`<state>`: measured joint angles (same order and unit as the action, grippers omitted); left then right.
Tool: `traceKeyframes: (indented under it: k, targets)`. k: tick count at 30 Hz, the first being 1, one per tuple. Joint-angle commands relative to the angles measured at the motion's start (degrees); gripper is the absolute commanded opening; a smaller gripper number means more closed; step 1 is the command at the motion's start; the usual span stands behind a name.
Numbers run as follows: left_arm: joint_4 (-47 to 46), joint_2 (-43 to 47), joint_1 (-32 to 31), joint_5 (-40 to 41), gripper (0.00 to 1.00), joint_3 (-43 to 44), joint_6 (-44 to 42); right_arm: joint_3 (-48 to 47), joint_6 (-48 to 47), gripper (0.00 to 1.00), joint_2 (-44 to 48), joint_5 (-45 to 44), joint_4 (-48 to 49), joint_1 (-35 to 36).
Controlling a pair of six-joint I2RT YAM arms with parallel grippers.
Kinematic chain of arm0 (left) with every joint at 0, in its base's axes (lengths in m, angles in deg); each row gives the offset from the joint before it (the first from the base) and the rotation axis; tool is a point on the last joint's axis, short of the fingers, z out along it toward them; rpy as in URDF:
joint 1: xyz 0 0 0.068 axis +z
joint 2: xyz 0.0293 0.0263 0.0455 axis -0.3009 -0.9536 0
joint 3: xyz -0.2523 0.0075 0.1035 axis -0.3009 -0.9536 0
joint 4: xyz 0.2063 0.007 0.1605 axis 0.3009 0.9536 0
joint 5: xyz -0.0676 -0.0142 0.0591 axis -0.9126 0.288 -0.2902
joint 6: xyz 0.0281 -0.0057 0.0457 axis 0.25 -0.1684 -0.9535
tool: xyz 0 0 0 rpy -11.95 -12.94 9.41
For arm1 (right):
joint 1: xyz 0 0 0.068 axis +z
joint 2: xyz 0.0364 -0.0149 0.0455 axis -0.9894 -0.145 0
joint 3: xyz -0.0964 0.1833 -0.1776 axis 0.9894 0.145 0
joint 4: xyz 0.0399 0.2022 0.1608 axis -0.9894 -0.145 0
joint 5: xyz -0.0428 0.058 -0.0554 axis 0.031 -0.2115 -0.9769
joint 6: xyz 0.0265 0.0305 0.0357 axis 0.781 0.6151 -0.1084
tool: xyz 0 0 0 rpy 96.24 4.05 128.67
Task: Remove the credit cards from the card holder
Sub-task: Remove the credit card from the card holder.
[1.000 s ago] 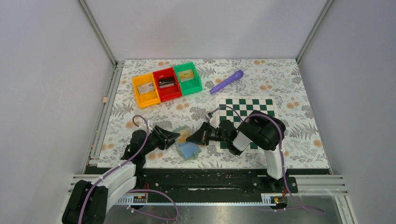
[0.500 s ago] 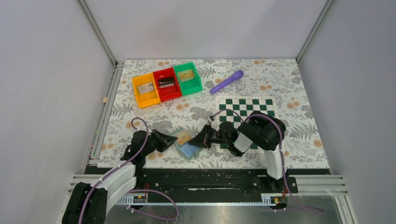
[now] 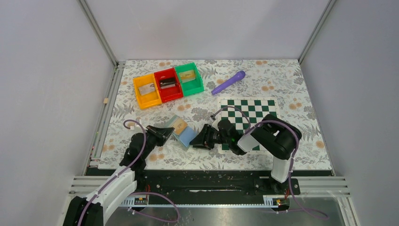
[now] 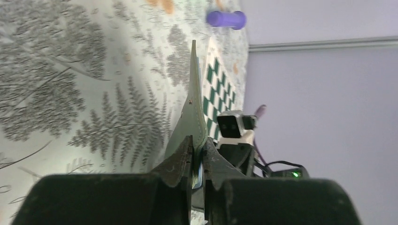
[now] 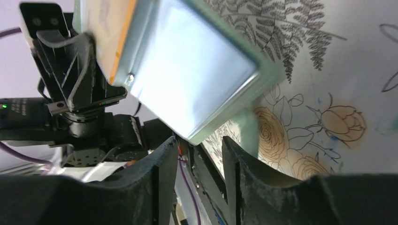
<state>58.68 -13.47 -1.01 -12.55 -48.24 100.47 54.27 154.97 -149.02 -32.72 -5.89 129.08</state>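
The card holder [image 3: 187, 136] lies spread open between my two grippers, its light-blue panel facing up. A tan credit card [image 3: 179, 126] sits in its left panel. My left gripper [image 3: 165, 133] is shut on the holder's left edge. In the left wrist view the holder [image 4: 194, 105] stands edge-on between the closed jaws of the left gripper [image 4: 198, 157]. My right gripper [image 3: 199, 140] is open just right of the holder. In the right wrist view the blue panel [image 5: 187, 77] and the card's edge [image 5: 123, 42] sit just beyond the open right gripper [image 5: 199, 143], which holds nothing.
Orange [image 3: 146, 91], red [image 3: 168, 85] and green [image 3: 189, 79] bins stand at the back left, each with something inside. A purple cylinder [image 3: 228, 82] lies at the back. The green-and-white chessboard [image 3: 249, 113] lies under my right arm.
My left gripper has drawn the holder back and to the left, away from the table's near edge. The card now faces up. My right gripper has opened and barely moved.
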Motion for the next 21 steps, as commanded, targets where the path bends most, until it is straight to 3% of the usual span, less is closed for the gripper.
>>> traceKeyframes:
  k: [1, 8, 12, 16, 21]
  targets:
    - [-0.25, -2.80, -0.79, 5.99, 0.00, -8.91, 3.33, -3.75, -6.79, 0.47, 3.67, -3.49, -10.46, 2.64]
    - [4.34, -2.16, -2.94, 9.53, 0.02, -8.91, 6.34, -4.47, -9.67, 0.50, 7.00, -6.62, -17.77, 3.90]
    - [7.27, -2.95, -3.05, 7.96, 0.29, -8.13, 7.75, -5.99, -12.46, 0.51, 9.62, -9.43, -25.02, 4.95]
    - [20.53, 0.85, -3.08, 10.06, 0.38, -4.69, 7.59, -6.25, -13.34, 0.49, 11.30, -11.96, -29.28, 4.98]
    - [37.05, 11.95, -3.14, 15.77, 0.42, -1.40, 9.91, -6.70, -12.77, 0.45, 13.09, -16.04, -34.24, 4.96]
